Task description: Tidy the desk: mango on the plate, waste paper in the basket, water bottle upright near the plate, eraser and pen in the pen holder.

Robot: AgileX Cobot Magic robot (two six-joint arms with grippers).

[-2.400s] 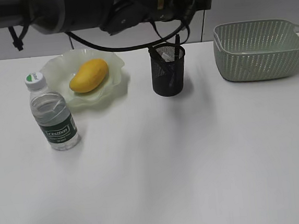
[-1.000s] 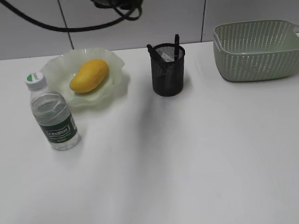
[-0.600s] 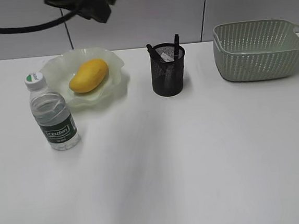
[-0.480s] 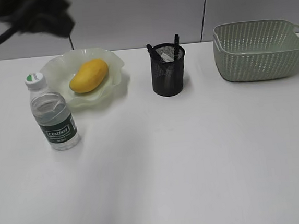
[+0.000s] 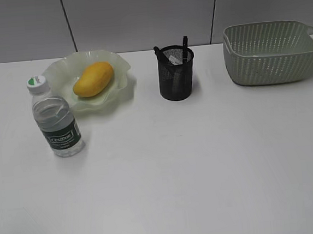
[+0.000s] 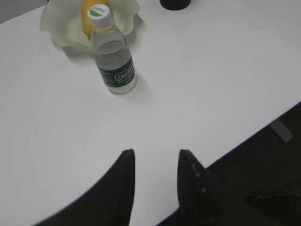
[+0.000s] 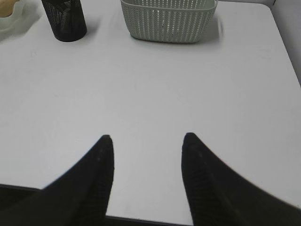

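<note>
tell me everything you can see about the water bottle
The water bottle is small, of clear ribbed plastic, with a white cap bearing a green mark and a dark green label with white lettering. It looks nearly full of clear liquid. It stands upright on the white desk, just in front of the plate's left edge; whether they touch is unclear. No gripper is on it.

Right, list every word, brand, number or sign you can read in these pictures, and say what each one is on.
"Cestbon": white lettering on the dark green label of the water bottle.
Smaller line under it on the label: too small to read.
Green mark on the bottle's white cap: no readable text.
Nothing else carries writing except the robot arm: white lettering ending in "PER".
</note>
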